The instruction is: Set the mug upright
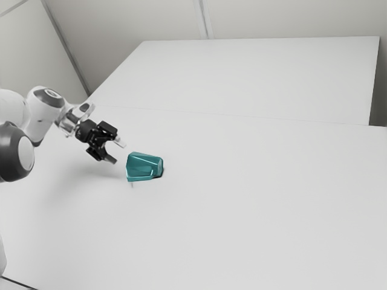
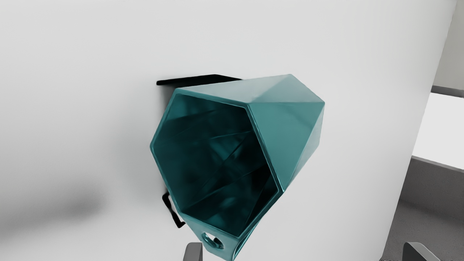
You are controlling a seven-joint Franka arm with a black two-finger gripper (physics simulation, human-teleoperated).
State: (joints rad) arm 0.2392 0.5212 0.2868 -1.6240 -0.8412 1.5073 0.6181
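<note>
My gripper (image 1: pixel 115 152) is open just above the table, at the exterior view's left of the teal mug (image 1: pixel 144 167). The faceted mug lies on its side, its wide mouth toward the gripper and its narrower base toward the exterior view's right. In the wrist view the mug (image 2: pixel 286 137) shows its dark hollow inside, and its handle (image 2: pixel 217 241) reaches close to one fingertip. The two fingertips of the gripper (image 2: pixel 302 252) stand wide apart, with neither closed on the mug.
The white table (image 1: pixel 254 205) extends around the mug, with a further white surface (image 1: pixel 260 75) behind it. In the wrist view, a table edge and a grey floor (image 2: pixel 424 217) lie beyond the mug's side.
</note>
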